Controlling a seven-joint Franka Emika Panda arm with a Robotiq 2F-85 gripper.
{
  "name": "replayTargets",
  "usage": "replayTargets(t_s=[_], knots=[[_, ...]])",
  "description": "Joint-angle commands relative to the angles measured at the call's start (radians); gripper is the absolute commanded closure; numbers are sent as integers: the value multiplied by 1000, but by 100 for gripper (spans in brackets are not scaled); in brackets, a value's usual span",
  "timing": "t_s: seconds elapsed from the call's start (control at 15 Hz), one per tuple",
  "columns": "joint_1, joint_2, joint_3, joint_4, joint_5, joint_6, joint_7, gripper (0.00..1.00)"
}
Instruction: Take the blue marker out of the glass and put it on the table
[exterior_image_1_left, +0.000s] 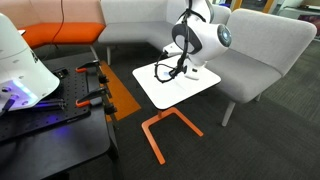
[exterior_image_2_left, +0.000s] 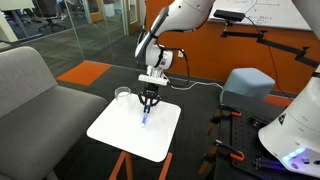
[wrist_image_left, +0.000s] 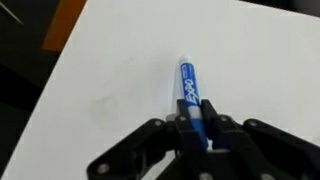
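The blue marker (wrist_image_left: 192, 92) is clamped between my gripper's (wrist_image_left: 200, 128) black fingers in the wrist view, its tip pointing away over the white table top (wrist_image_left: 110, 90). In an exterior view the gripper (exterior_image_2_left: 148, 106) hangs over the table (exterior_image_2_left: 120, 130) with the marker (exterior_image_2_left: 146, 117) pointing down, its tip at or just above the top. The clear glass (exterior_image_2_left: 124, 95) stands on the table's far left corner, beside the gripper and apart from it. In an exterior view (exterior_image_1_left: 170, 68) the gripper sits low over the white top (exterior_image_1_left: 190, 88); the glass is hard to make out there.
A grey sofa (exterior_image_1_left: 250, 50) wraps behind the table. A black workbench (exterior_image_1_left: 50, 110) with clamps stands beside it. The orange tube frame (exterior_image_1_left: 165, 130) holds the table. A light blue box (exterior_image_2_left: 246, 85) stands behind the bench.
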Motion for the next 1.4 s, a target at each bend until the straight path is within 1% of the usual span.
replayTargets(t_s=[0.0, 0.07, 0.13, 0.2, 0.4, 0.6, 0.67, 0.87, 1.07, 1.2, 1.33], knots=[[-32, 41, 12, 56, 54, -53, -27, 95], [-32, 45, 8, 63, 63, -62, -19, 72], [-32, 50, 5, 70, 72, -63, -19, 55], [-4, 49, -20, 73, 41, -51, 6, 49], [64, 10, -68, 63, -56, 10, 13, 26], [124, -60, -88, 45, -176, 51, 26, 4], [144, -91, -90, 37, -220, 66, 30, 1], [229, -231, -120, -9, -381, 56, 89, 0], [320, -358, -183, -47, -583, 41, 228, 0], [336, -423, -185, -76, -670, 66, 252, 0], [319, -464, -159, -96, -694, 74, 221, 0]])
